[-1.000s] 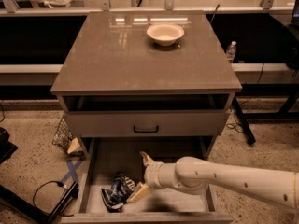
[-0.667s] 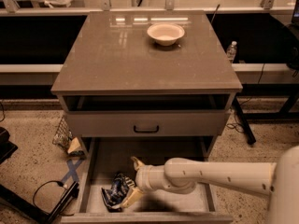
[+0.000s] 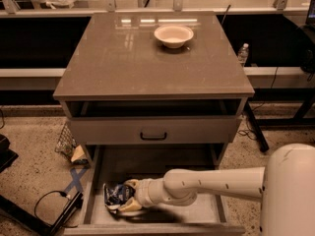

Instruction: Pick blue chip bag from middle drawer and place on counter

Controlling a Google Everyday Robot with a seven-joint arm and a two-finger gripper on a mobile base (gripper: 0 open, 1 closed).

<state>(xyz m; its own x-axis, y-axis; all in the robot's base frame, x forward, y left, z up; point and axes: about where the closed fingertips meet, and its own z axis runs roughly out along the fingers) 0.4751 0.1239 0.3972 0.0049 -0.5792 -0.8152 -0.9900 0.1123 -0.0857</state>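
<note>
A speckled stone floor point(image 3: 29, 146) lies around a grey cabinet, with dark shelving behind it. The middle drawer point(image 3: 147, 228) is pulled fully out at the cabinet's foot, its flat grey floor showing. Directly above the drawer is a closed drawer front point(image 3: 197, 130) with a black bar handle point(image 3: 153, 136). Higher still is the glossy grey-brown tabletop point(image 3: 128, 58), which carries a pale round bowl point(image 3: 173, 35) towards its back edge, well away from the drawer.

The blue chip bag point(image 3: 114, 195) lies crumpled inside the drawer, in its front left corner. The robot's white arm point(image 3: 216, 183) reaches in over the drawer's right side. The gripper point(image 3: 125, 198) is low in the drawer's left half, right at the bag's right end. I cannot tell whether it has clamped the foil or is released. On the floor just left of the drawer are a blue tape cross point(image 3: 75, 181) and a black cable point(image 3: 47, 203).
</note>
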